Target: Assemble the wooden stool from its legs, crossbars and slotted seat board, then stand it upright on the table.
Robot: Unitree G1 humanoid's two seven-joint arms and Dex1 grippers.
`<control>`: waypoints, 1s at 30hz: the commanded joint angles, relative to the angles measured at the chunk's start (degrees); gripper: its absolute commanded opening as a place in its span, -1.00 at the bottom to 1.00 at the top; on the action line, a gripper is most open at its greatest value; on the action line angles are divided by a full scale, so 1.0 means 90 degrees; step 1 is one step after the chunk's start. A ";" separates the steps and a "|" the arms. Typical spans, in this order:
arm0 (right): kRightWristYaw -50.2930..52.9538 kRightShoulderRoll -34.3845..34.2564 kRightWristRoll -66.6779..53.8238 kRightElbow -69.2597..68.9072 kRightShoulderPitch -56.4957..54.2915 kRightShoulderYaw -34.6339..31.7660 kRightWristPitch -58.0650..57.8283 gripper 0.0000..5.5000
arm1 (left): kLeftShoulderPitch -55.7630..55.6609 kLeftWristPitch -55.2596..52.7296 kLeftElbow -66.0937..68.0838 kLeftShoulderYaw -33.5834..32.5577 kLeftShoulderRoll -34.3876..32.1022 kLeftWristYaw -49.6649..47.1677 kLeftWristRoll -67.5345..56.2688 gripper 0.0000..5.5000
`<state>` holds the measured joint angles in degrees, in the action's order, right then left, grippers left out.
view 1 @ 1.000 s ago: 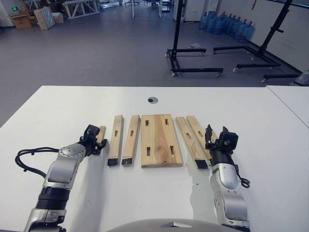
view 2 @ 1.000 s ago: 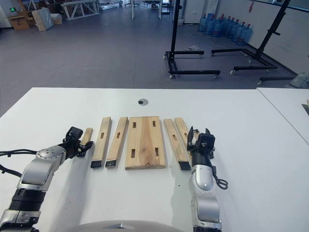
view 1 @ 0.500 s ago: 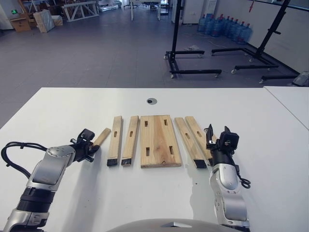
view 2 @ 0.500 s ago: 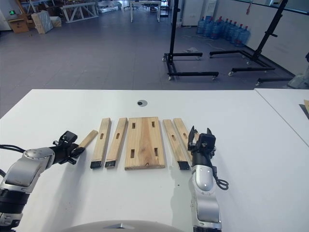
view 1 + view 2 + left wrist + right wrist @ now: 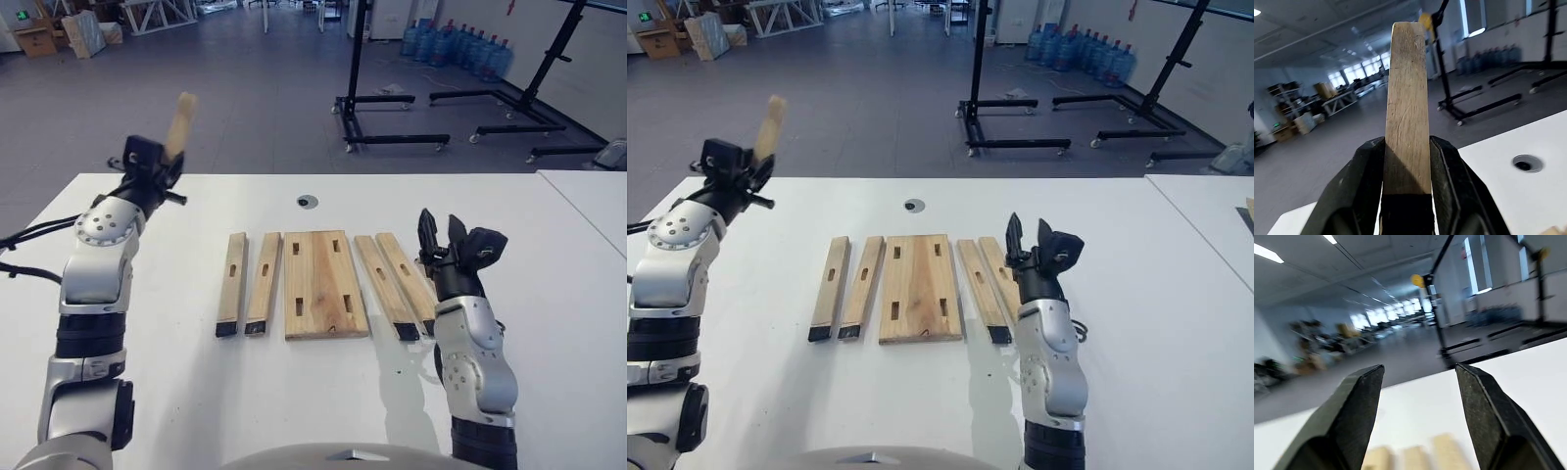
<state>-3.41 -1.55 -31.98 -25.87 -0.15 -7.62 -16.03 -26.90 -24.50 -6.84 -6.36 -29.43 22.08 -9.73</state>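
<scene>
Left wrist view: crossbar (image 5: pixel 1408 107) pinched between fingers (image 5: pixel 1362 193)

Pale wood seat board (image 5: pixel 324 282), black-tipped legs (image 5: pixel 231 294), white table (image 5: pixel 549 225).

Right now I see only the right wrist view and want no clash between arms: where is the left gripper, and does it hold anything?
Observer: The left gripper is high over the left side of the table, shut on a short crossbar that points upward.
Operator: What lies near mine?
Observer: The right pair of legs lies flat beside the right gripper, with the seat board just left of them.
</scene>
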 commanded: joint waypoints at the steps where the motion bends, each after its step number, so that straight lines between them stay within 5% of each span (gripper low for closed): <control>1: -0.0448 -0.0080 -0.2555 -0.0611 -0.0322 0.0047 -0.1050 -0.03 | 0.0612 -0.0243 -0.1225 0.0836 -0.0001 0.1382 -0.0872 -0.54; 8: -0.0624 0.0282 -0.3887 -0.0608 -0.0375 0.0263 -0.1757 -0.03 | 0.1284 -0.0511 -0.2065 0.1232 -0.0040 0.1944 -0.1311 -0.54; 22: -0.0561 -0.0159 -0.3594 0.0143 -0.0562 0.0740 -0.1564 -0.03 | 0.1599 -0.0649 -0.2419 0.1599 -0.0261 0.2188 -0.1313 -0.54; 30: -0.0469 -0.0641 -0.3982 0.0310 -0.0371 0.0896 -0.1463 -0.53 | 0.1688 -0.0608 -0.2548 0.1594 -0.0217 0.2127 -0.1280 -0.54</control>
<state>-8.59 -4.59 -67.51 -23.10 -4.31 -0.19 -29.55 -12.27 -30.39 -28.98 8.03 -30.95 41.70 -21.92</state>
